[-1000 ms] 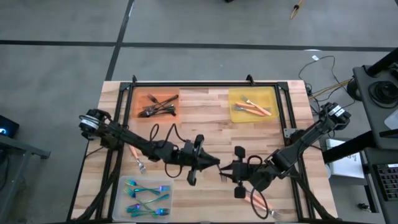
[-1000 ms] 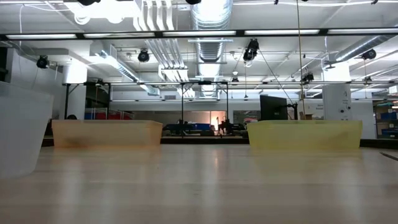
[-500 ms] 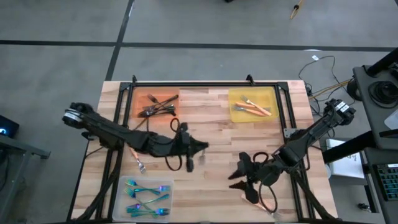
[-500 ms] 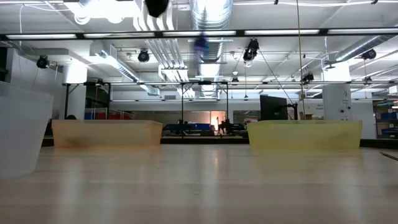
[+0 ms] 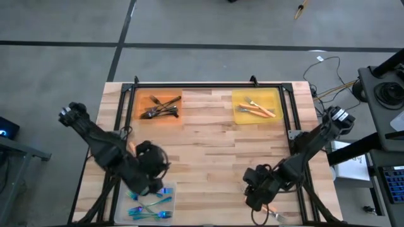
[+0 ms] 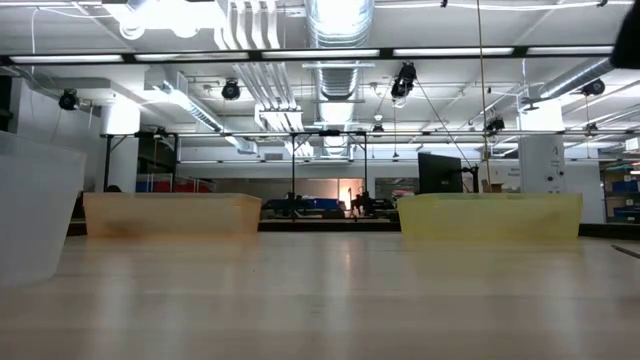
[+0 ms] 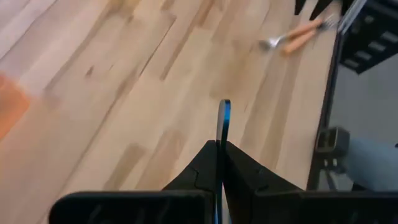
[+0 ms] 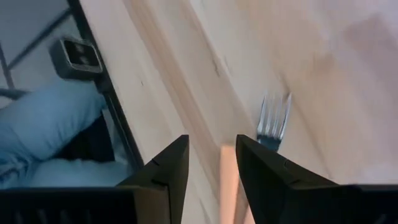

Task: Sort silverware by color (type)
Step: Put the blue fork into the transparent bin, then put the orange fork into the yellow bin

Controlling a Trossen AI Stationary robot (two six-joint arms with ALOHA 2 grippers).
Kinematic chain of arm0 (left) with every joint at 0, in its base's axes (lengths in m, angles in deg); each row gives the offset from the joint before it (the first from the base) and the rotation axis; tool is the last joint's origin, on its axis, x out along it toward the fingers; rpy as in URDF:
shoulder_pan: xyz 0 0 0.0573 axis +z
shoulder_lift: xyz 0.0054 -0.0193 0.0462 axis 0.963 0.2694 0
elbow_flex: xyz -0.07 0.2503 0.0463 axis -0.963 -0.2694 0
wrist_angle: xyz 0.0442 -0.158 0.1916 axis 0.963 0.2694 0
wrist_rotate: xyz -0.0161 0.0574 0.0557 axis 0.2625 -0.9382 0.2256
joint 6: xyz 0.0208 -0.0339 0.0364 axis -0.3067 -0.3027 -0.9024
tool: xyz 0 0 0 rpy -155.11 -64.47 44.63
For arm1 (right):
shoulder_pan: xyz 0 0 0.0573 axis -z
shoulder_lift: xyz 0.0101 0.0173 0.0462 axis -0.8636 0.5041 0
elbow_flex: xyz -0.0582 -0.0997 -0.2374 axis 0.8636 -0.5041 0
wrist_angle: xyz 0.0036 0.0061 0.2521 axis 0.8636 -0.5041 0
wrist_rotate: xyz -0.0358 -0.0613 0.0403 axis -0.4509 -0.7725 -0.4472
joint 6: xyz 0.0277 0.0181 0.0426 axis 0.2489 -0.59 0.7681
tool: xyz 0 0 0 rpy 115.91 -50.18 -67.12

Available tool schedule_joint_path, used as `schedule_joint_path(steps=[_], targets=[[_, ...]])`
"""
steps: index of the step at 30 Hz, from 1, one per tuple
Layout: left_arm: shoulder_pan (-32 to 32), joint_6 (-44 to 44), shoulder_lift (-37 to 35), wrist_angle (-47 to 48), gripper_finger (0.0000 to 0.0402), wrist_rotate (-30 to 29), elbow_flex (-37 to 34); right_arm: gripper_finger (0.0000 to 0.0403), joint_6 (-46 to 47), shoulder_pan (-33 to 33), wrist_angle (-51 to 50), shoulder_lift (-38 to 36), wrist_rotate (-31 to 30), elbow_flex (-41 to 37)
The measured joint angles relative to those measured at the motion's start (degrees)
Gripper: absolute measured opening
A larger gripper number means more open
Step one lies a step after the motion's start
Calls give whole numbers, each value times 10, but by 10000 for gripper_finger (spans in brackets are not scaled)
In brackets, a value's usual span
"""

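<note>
My left gripper has swung from mid-table to the near-left clear tray, clamped on a shiny blue-teal utensil, so that piece is nearly sorted. My right gripper, fingers parted and empty, has dropped over the orange-handled fork at the near-right edge; the handle seems to lie between them.

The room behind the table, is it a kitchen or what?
Probably not a kitchen: more likely a big lab or workshop. Bare silver ducts and strip lights run across the ceiling, the floor is grey concrete, and the wooden table sits in a black metal frame.
</note>
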Motion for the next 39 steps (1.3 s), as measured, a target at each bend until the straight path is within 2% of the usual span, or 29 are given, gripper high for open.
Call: schedule_joint_path(steps=[4, 8, 13, 18, 26, 30, 35, 39], targets=[[-46, 73, 32, 106, 0, 13, 50, 123, 36, -2, 0, 32, 41, 0], [-65, 122, 77, 156, 0, 58, 63, 123, 67, -6, 0, 68, 73, 0], [-65, 95, 128, 162, 0, 99, 61, 122, 92, -6, -1, 87, 111, 0], [-65, 68, 160, 156, 4, 115, 61, 123, 122, -12, 0, 83, 115, 0], [-65, 55, 191, 144, 56, 170, 61, 130, 141, -18, 0, 81, 118, 0], [-63, 52, 190, 161, 79, 159, 67, 127, 138, -18, 0, 80, 118, 0], [-59, 58, 186, 296, 88, 101, 100, 126, 132, -18, -1, 80, 118, 0], [-46, -13, 160, 274, 89, 100, 79, 128, 131, -18, -2, 80, 117, 0]])
